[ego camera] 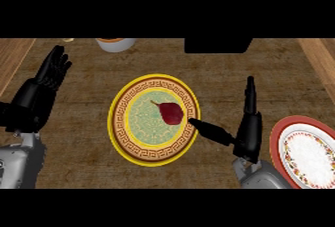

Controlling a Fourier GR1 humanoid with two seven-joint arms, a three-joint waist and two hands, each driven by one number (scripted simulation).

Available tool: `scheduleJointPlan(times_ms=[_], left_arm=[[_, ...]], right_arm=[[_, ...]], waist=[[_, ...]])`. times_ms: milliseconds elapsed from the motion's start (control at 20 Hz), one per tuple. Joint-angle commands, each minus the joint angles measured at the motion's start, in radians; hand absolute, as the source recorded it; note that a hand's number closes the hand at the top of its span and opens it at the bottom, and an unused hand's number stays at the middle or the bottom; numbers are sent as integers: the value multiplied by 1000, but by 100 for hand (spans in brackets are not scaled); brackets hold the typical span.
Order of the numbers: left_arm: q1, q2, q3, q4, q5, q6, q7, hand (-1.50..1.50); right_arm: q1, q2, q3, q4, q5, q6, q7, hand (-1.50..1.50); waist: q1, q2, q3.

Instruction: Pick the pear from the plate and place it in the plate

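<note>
**Counter check: pear on yellow plate, both hands empty**

Dark wood-grain counter (78, 155). Red-rimmed plate (282, 133) right of yellow plate (118, 111). Pear (171, 113) lies in yellow plate's centre. R hand (245, 128) just right of it, fingers straight, thumb tip at rim, holding nothing. L hand (46, 84) well left, open, fingers up. White cup (116, 43) beyond.

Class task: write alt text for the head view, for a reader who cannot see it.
A dark red pear lies on a yellow-rimmed plate on a wooden counter, the right hand open beside it, thumb at the plate's edge. A red-rimmed plate sits at right; the left hand rests open at left.
</note>
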Motion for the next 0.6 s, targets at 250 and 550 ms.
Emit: scheduleJointPlan(times_ms=[250, 550], left_arm=[[30, 16, 33, -9, 17, -51, -19, 0], [49, -28, 18, 23, -23, -29, -74, 0]], right_arm=[[325, -181, -118, -254, -158, 154, -209, -150], [444, -188, -171, -285, -105, 167, -278, -150]], waist=[[4, 2, 0], [4, 2, 0]])
